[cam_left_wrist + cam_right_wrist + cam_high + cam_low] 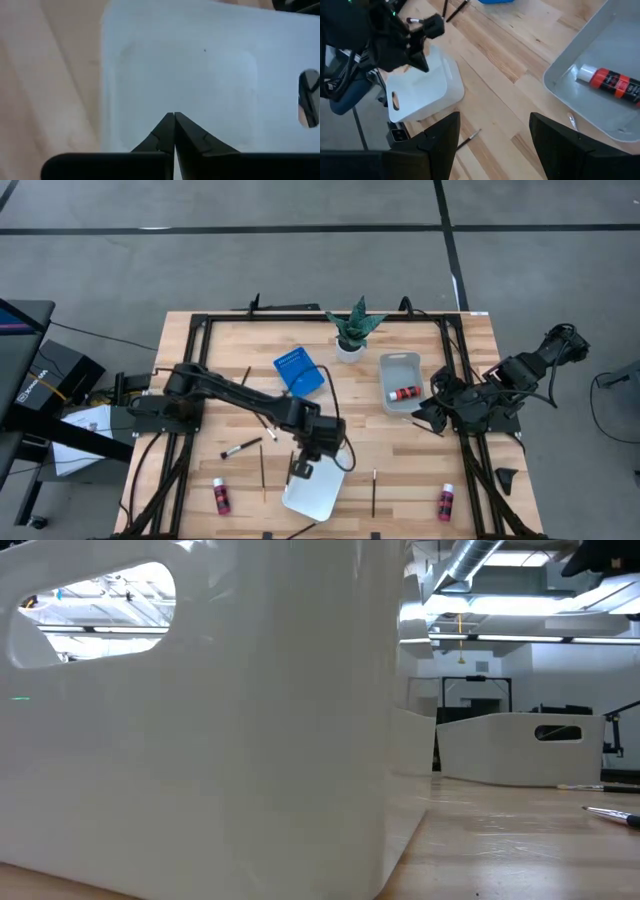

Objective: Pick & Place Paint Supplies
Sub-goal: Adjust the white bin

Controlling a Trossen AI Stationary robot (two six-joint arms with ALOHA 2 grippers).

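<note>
Risk: the left pincer point(297, 471), fingers pressed together on the white tray's wall, could knock the tray point(318, 491) off the counter's point(420, 450) near edge. Its arm reaches diagonally, pointing down over the tray. Brushes point(241, 447) lie beside it; one bottle point(404, 393) sits in the grey tray point(400, 366). The right pincer point(492, 132), spread wide, waits at the right edge.

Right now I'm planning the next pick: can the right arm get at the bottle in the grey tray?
Probably yes: the right gripper is open beside the grey tray, and the bottle lies uncovered.
</note>
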